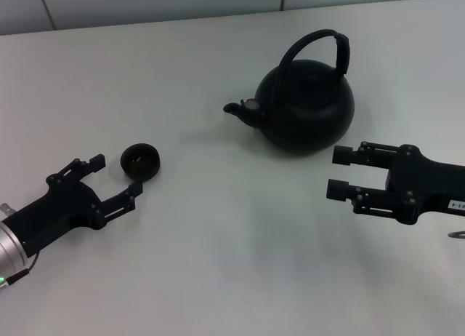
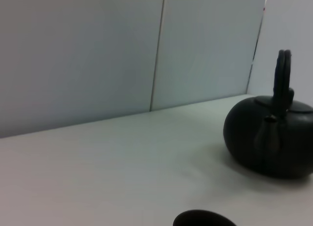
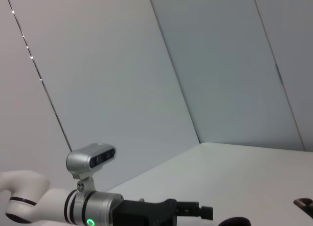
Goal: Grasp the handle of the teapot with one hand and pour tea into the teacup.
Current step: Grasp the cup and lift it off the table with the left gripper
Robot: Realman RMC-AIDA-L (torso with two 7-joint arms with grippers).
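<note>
White table [image 1: 218, 263]. Teapot [image 1: 305, 107] at 1 o'clock, handle [image 1: 320, 45] upright, spout toward 9. Right gripper [image 1: 340, 172] at 4, fingers spread, just short of pot. Left gripper [image 1: 116, 177] at 8, spread, just short of teacup [image 1: 140, 161].

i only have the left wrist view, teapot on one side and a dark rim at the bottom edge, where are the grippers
Observer: In the head view the left gripper is open on the table, its fingers just short of the teacup without touching it. That dark rim is the cup.
Operator: and the right one
Observer: The right gripper is open too, well above the table, just in front of the teapot on the robot's right side, holding nothing.
Operator: which way does the spout point
Observer: The spout points toward the robot's left, roughly toward the cup's side, with bare table between them.
Operator: handle up or folded
Observer: The handle stands upright, and nothing grips it.
</note>
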